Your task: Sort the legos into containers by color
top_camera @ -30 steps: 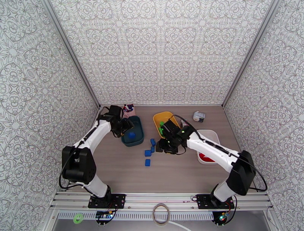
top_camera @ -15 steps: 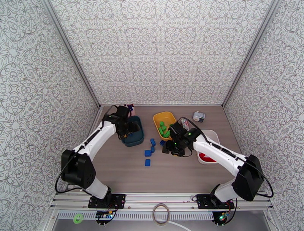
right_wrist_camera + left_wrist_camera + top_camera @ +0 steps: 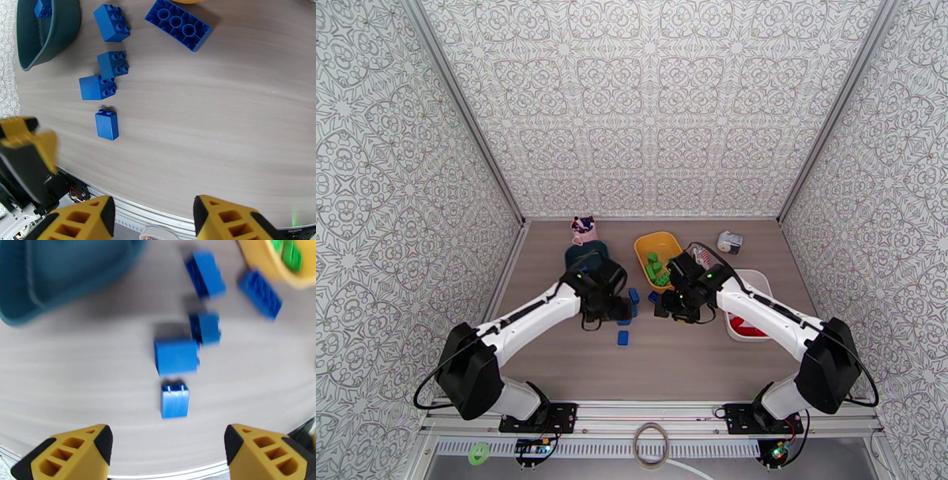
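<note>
Blue legos (image 3: 622, 338) lie at mid-frame on the table (image 3: 687, 355) in the top view, near the teal bin (image 3: 581, 256), yellow bin (image 3: 663, 241) and white bin (image 3: 755, 278). In the left wrist view the left gripper (image 3: 168, 441) stands wide and empty at the bottom edge, below five legos. In the right wrist view the right gripper (image 3: 154, 207) is also apart and empty, with the legos at upper left.

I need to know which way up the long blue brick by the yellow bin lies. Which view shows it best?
Right wrist: the long blue brick is sharp and whole, hollow underside up. Left wrist shows the brick blurred beside the yellow bin. Top external gives a small, partly hidden blue patch.
</note>
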Robot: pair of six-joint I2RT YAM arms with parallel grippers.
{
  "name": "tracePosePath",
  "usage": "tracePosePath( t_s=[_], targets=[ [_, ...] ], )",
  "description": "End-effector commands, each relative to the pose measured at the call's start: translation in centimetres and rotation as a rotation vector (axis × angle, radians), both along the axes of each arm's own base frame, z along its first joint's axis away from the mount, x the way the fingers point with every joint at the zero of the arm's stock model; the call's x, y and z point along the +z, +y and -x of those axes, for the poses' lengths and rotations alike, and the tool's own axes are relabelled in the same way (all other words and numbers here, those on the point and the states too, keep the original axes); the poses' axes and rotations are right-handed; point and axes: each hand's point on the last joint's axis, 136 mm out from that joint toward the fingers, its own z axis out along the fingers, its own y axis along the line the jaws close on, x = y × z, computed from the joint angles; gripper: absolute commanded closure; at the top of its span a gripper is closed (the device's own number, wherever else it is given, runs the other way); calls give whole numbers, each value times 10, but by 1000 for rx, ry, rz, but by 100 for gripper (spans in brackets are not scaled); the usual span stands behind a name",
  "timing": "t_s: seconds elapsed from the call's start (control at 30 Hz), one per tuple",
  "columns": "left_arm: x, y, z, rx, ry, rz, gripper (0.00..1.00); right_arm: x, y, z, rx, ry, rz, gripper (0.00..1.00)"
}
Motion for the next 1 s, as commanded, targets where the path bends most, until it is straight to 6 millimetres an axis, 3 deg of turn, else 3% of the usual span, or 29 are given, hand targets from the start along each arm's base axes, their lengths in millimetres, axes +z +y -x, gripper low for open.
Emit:
tracePosePath(
  t_s=[0.0, 0.27, 0.47, 0.77, 0.97],
  targets=[
    [-21, -9, 11, 2, 44, -2, 23, -9, -8, 4, -3, 21, 5, 43],
    [-60, -30, 29, -37, 121, -18, 29, -13, -20, 11, -23, 29, 7, 44],
    [-84, -24, 35, -25, 170, -75, 33, -13, -23, 13, -36, 31, 3, 46],
    [-97, -25, 32, -25, 192, -100, 40, -13, -24, 14, -45, 34, 0, 47],
    [-95, -23, 25, -24, 185, -97, 47, -13, -24, 12, -49, 35, -2, 48]
  ],
)
